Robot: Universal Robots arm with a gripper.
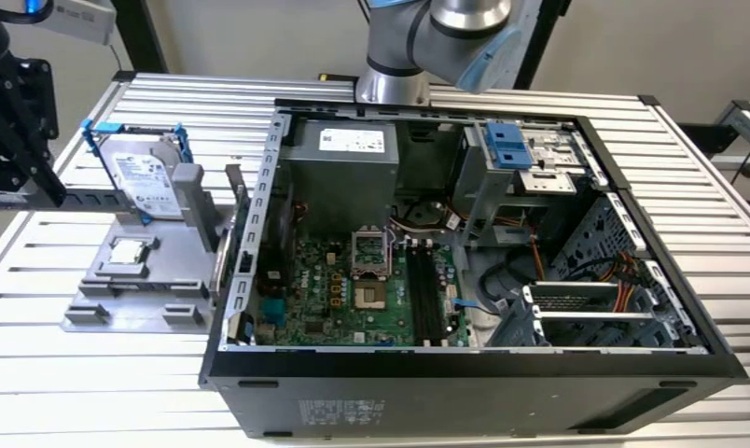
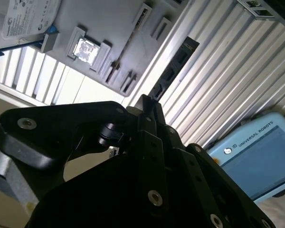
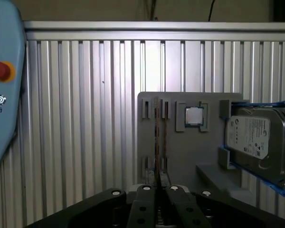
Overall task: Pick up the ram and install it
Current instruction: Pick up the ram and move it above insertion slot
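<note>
In the exterior view, the grey holder (image 1: pixel 145 294) is seen on the ribbed surface (image 1: pixel 51 373) just beside the open computer case (image 1: pixel 475 392). The motherboard's black slots (image 1: pixel 423 280) lie inside that case, on the side away from the holder. The arm (image 1: pixel 407 37) is seen rising behind the case, well apart from the holder. In the second wrist view, the pincer (image 2: pixel 147 102) is closed tight on the middle of the ram (image 2: pixel 173 69). The stick's long axis lies level, across the pincer's own line. One end is seen against the ribbed surface (image 2: pixel 228 71) beside the holder (image 2: pixel 109 28), so it is judged to be clear of the holder. In the first wrist view, the ram (image 3: pixel 157 142) is seen edge-on, reaching out from the shut pincer (image 3: pixel 160 189). It is lined up with the paired brackets at the holder's (image 3: pixel 190 152) end farthest from the hard drive (image 3: pixel 251 137), with the processor chip (image 3: pixel 194 115) between them and the drive. The tool is judged to point down at the holder from above.
</note>
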